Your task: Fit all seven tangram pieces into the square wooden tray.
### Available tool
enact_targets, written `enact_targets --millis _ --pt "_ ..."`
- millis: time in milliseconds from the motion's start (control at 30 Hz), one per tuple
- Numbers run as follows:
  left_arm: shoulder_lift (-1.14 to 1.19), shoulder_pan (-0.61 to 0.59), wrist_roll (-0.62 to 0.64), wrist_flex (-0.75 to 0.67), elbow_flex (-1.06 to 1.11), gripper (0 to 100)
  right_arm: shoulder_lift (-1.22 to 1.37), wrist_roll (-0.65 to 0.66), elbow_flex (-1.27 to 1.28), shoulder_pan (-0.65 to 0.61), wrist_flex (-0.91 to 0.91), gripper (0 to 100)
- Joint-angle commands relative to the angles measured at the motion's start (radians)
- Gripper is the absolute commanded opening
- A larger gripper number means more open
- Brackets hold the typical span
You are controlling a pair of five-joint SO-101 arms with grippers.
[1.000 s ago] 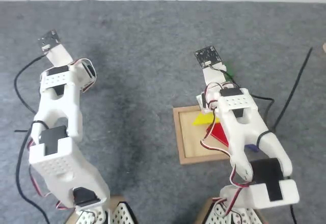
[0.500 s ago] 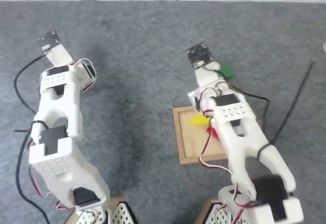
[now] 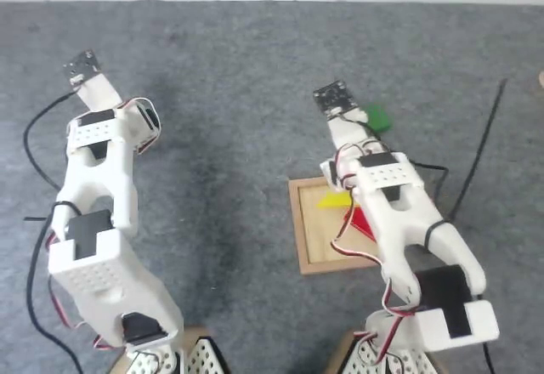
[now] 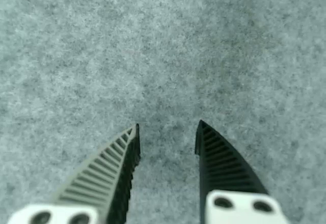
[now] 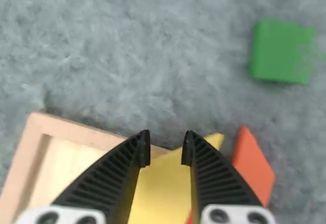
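**Green piece waits outside the tray**

The grey fuzzy desk [image 3: 238, 76] is the biggest thing here. The square wooden tray [image 3: 299, 221] lies on it.

The left arm is well apart from the tray, off to one side. The right arm reaches over the tray.

Inside the tray is a yellow piece [image 5: 163, 188]. One corner of it looks like it pokes over the tray's far edge, but I cannot be sure. An orange piece [image 5: 252, 165] sits just beside the yellow one, near that same edge. A green piece [image 5: 279, 52] lies on the desk past the tray's far edge, not in the tray.

The right pincer [image 5: 165, 142] hangs over the tray's far edge. It is open only a little and has nothing in it. The left pincer [image 4: 168, 127] is open wider, over bare desk, and has nothing in it either.

The green piece looks flat, thin, light and stiff. I think it will not bend or break. Lying flat makes it hard to pick up. The best way is likely to pinch two straight sides that face each other. The fuzzy desk may let the tips dip down a bit.
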Motion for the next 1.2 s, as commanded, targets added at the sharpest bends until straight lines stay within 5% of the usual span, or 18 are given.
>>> enact_targets --millis 0,333,667,1167 --pt "-0.009 0.008 -0.028 -0.020 -0.018 18 -0.079 0.018 0.011 0.039 0.008 11.7" --pt "-0.009 0.008 -0.028 -0.020 -0.018 18 -0.093 0.020 0.043 0.097 0.013 11.7" --pt "-0.009 0.008 -0.028 -0.020 -0.018 18 -0.208 0.008 0.038 0.018 -0.022 11.8" --pt "-0.009 0.008 -0.028 -0.020 -0.018 18 0.048 0.017 -0.097 0.001 0.025 11.7"
